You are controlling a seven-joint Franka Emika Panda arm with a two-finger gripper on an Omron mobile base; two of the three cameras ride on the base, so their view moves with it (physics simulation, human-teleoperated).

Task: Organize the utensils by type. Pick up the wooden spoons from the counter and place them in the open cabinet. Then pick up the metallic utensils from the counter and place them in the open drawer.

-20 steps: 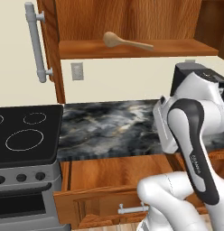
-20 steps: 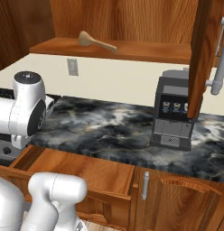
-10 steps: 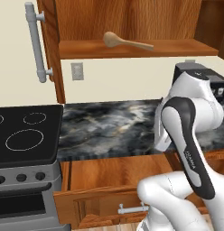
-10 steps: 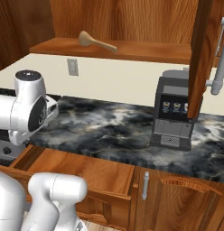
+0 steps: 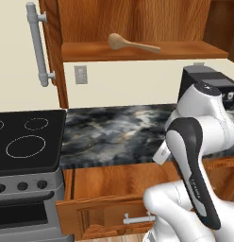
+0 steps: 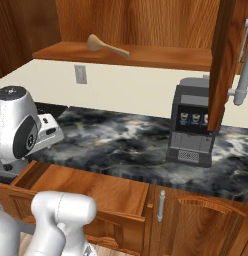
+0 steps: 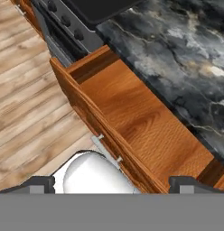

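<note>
One tan wooden spoon lying flat on the shelf of the open cabinet, round bowl toward the left in the left base view, handle running right; same spoon seen in the right base view at the left end of the shelf. Below it, cream wall with a small outlet plate, then the counter of black stone swirled with white and grey, its visible stretch bare of utensils. Under the counter's front edge, the open drawer pulled out, reddish-brown, flat wooden bottom with nothing visible on it, low sides, a pale bar handle on its front. In the hand view, drawer running diagonally from upper left to lower right, counter edge along its upper right side, wood-plank floor to the left.

Gripper above the drawer and looking down into it, two dark finger tips far apart at the bottom corners of the hand view, jaws spread wide, nothing between them. Whether the second spoon or the metal pieces lie anywhere nearby: not to be told from these views.

Left of the counter, a black-topped stove with ring markings and a grey knob panel. At the right end of the counter, a dark coffee machine standing upright against the wall, partly behind the open cabinet door with its grey bar handle. White arm bent over the drawer's right part in the left base view.
</note>
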